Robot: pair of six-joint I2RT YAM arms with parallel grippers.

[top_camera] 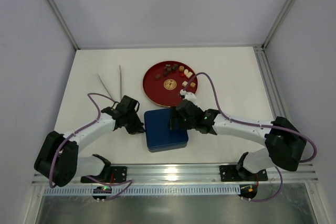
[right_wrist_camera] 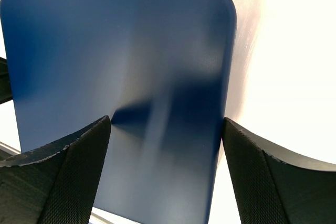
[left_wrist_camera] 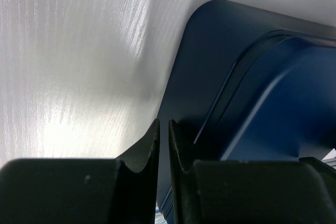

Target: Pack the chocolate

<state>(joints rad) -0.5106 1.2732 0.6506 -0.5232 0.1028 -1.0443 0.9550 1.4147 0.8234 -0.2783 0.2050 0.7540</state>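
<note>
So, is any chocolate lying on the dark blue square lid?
No, the dark blue square lid shows a bare top, and the small chocolate pieces sit on the round red plate.

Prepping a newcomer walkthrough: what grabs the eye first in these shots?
The dark blue square lid at the table's near middle, flanked by both grippers: the left gripper shut at its left edge, the right gripper open over it. Behind it sits a red round plate, with the chocolate along its far rim and a gold emblem at its centre.
</note>
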